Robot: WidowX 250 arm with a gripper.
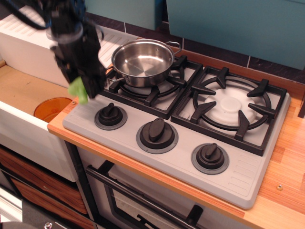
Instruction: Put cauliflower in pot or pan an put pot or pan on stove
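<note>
The light-green cauliflower (77, 90) is held in my gripper (83, 88), lifted a little above the front left corner of the grey stove (157, 157). The gripper is shut on it; its black body hides part of the cauliflower. The shiny steel pan (143, 61) stands empty on the stove's left burner grate, to the right of and behind the gripper. The right burner (232, 108) is bare.
An orange bowl (51, 108) lies low in the sink to the left of the stove. Three black knobs (157, 132) line the stove's front. A white drainboard (28, 36) is at the back left. Teal panels stand behind. Wooden counter (286, 162) at right.
</note>
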